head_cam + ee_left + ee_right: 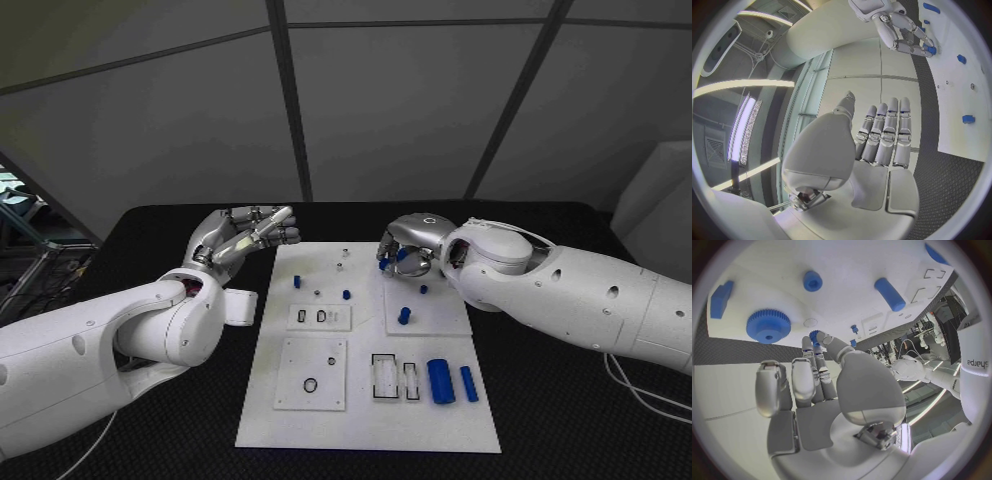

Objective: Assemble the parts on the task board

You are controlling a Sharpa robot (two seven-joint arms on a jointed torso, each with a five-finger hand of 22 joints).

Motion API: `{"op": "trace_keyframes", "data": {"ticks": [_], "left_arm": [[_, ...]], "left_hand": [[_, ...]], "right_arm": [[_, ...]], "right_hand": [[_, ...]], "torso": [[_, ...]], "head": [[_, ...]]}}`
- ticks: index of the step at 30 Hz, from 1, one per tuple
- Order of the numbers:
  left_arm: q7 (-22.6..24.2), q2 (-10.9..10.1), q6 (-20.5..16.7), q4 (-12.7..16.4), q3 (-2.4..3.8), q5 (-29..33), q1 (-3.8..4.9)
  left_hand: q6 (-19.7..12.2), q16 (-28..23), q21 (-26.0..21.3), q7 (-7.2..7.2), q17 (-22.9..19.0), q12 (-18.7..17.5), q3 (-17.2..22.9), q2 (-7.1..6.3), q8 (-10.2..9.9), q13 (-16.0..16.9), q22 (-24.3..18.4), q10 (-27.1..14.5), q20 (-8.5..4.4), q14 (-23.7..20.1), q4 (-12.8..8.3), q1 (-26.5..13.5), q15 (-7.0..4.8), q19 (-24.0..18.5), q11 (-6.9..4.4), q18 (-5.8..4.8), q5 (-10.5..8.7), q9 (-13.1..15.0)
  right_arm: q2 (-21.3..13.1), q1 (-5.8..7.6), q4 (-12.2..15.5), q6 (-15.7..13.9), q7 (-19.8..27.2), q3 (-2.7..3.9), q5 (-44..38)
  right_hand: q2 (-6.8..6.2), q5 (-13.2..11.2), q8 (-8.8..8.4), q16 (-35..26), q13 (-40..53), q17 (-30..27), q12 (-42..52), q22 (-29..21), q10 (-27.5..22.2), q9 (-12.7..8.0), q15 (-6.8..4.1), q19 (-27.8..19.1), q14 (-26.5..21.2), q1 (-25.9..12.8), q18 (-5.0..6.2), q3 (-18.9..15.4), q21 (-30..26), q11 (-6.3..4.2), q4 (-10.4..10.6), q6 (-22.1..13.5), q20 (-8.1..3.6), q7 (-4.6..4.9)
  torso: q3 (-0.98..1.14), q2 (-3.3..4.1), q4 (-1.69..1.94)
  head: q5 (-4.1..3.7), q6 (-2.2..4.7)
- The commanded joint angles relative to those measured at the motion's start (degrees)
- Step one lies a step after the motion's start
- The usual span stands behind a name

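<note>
The white task board [368,420] lies mid-table. My right hand [411,250] hovers over the board's far end with fingers curled, pinching a small blue part [814,334] between thumb and a fingertip; the same hand [901,32] appears in the left wrist view. A blue gear [768,326] sits on the board just beyond those fingertips. My left hand [245,235] is raised off the board's far left corner, fingers straight and holding nothing [882,135]. Two blue cylinders [440,380] lie side by side near the front right. Small blue pegs [405,316] stand mid-board.
Black-edged round holes are in the front left sub-plate and rectangular slots [382,378] lie beside the cylinders. A blue block [720,299] lies near the board's edge. Black table [577,420] surrounds the board; a cable [649,392] trails at the right.
</note>
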Motion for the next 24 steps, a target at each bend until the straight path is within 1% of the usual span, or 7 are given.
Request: {"op": "trace_keyframes", "data": {"ticks": [1, 7, 13, 16, 18, 22, 24], "left_arm": [[0.0, 0.0, 0.7, 0.0, 0.08, -0.3, 0.13], [0.0, 0.0, 0.7, -0.3, 0.08, -0.3, 0.19], [0.0, 0.2, 0.7, -0.6, 0.08, -0.3, 0.28], [0.0, 0.3, 0.7, -0.6, 0.09, -0.3, 0.34], [0.0, 0.4, 0.7, -0.7, 0.09, -0.3, 0.38], [0.0, 0.5, 0.7, -0.7, 0.1, -0.3, 0.45], [-0.1, 0.5, 0.7, -0.7, 0.1, -0.3, 0.48]], "left_hand": [[-0.1, -0.2, -0.1, 0.43, 0.0, -0.4, 0.0, 0.67, -0.3, -0.1, -0.1, -0.2, 0.38, -0.4, -0.3, 0.0, -0.06, -0.1, 0.39, -0.72, -0.32, -0.1], [-0.1, -0.2, -0.1, 0.43, 0.0, -0.4, 0.0, 0.67, -0.3, -0.1, -0.1, -0.2, 0.38, -0.4, -0.3, 0.0, -0.06, -0.1, 0.39, -0.72, -0.32, -0.1], [-0.1, -0.2, -0.1, 0.43, 0.0, -0.4, 0.0, 0.67, -0.3, -0.1, -0.1, -0.2, 0.38, -0.4, -0.3, 0.0, -0.06, -0.1, 0.39, -0.72, -0.32, -0.1], [-0.1, -0.2, -0.1, 0.43, 0.0, -0.4, 0.0, 0.67, -0.3, -0.1, -0.1, -0.2, 0.38, -0.4, -0.3, 0.0, -0.06, -0.1, 0.39, -0.72, -0.32, -0.1], [-0.1, -0.2, -0.1, 0.43, 0.0, -0.4, 0.0, 0.67, -0.3, -0.1, -0.1, -0.2, 0.38, -0.4, -0.3, 0.0, -0.06, -0.1, 0.39, -0.72, -0.32, -0.1], [-0.1, -0.2, -0.1, 0.43, 0.0, -0.4, 0.0, 0.67, -0.3, -0.1, -0.1, -0.2, 0.38, -0.4, -0.3, 0.0, -0.06, -0.1, 0.39, -0.72, -0.32, -0.1], [-0.1, -0.3, -0.2, 0.41, 0.0, -0.4, 0.0, 0.73, -0.3, -0.1, -0.1, -0.2, 0.39, -0.4, -0.4, 0.0, -0.05, -0.1, 0.39, -0.72, -0.32, -0.1]], "right_arm": [[0.2, 0.44, 0.3, -5.3, -1.3, 0.07, 0.8], [2.1, 0.85, -1.3, -7.8, -1.8, 0.08, 0.9], [5.0, 1.02, -4.1, -10.0, -1.9, 0.08, 0.8], [6.6, 1.09, -5.7, -10.5, -1.7, 0.08, 0.8], [7.6, 1.14, -6.7, -10.4, -1.5, 0.08, 0.8], [9.2, 1.21, -8.5, -9.8, -1.2, 0.08, 0.8], [9.8, 1.22, -9.2, -9.5, -1.1, 0.07, 0.8]], "right_hand": [[-0.26, 0.1, 0.12, 0.2, 0.0, 0.1, -0.2, 4.2, 0.3, 0.1, -0.19, 0.3, 2.1, -0.1, -1.17, 0.1, 0.3, 0.06, 0.3, 0.5, 0.05, 0.01], [-0.5, -0.4, 0.08, 0.4, 0.0, 0.2, -0.3, 4.3, 0.5, 0.1, -0.21, 0.4, 2.1, -0.4, -1.19, 0.2, 0.4, 0.01, 0.6, 0.7, 0.05, -0.03], [-0.74, -1.0, -0.03, 0.5, 0.1, 0.2, -0.4, 4.4, 0.6, 0.1, -0.21, 0.5, 2.1, -0.6, -1.2, 0.4, 0.4, 0.01, 1.1, 0.7, 0.06, -0.01], [-0.8, -1.2, -0.06, 0.5, 0.1, 0.2, -0.4, 4.4, 0.6, 0.1, -0.2, 0.5, 2.1, -0.7, -1.21, 0.4, 0.4, 0.02, 1.2, 0.7, 0.06, -0.02], [-0.8, -1.2, -0.06, 0.5, 0.1, 0.2, -0.4, 4.4, 0.6, 0.1, -0.2, 0.5, 2.1, -0.7, -1.21, 0.4, 0.4, 0.02, 1.2, 0.7, 0.06, -0.02], [-0.79, -1.2, -0.07, 0.6, 0.1, 0.2, -0.4, 4.5, 0.6, 0.1, -0.2, 0.5, 2.1, -0.7, -1.22, 0.4, 0.4, 0.01, 1.2, 0.8, 0.06, -0.03], [-0.79, -1.2, -0.07, 0.6, 0.1, 0.2, -0.4, 4.5, 0.6, 0.1, -0.2, 0.5, 2.1, -0.7, -1.22, 0.4, 0.4, 0.01, 1.2, 0.8, 0.06, -0.03]], "torso": [[0.02, 0.14, 0.1], [0.05, 0.25, -0.04], [0.05, 0.29, 0.07], [0.03, 0.38, 0.22], [0.04, 0.39, 0.2], [-0.07, 0.58, 0.42], [-0.05, 0.59, 0.34]], "head": [[0.14, 0.32], [0.61, 0.5], [0.65, 0.68], [0.58, 0.62], [0.59, 0.49], [0.42, 0.61], [0.52, 0.54]]}}
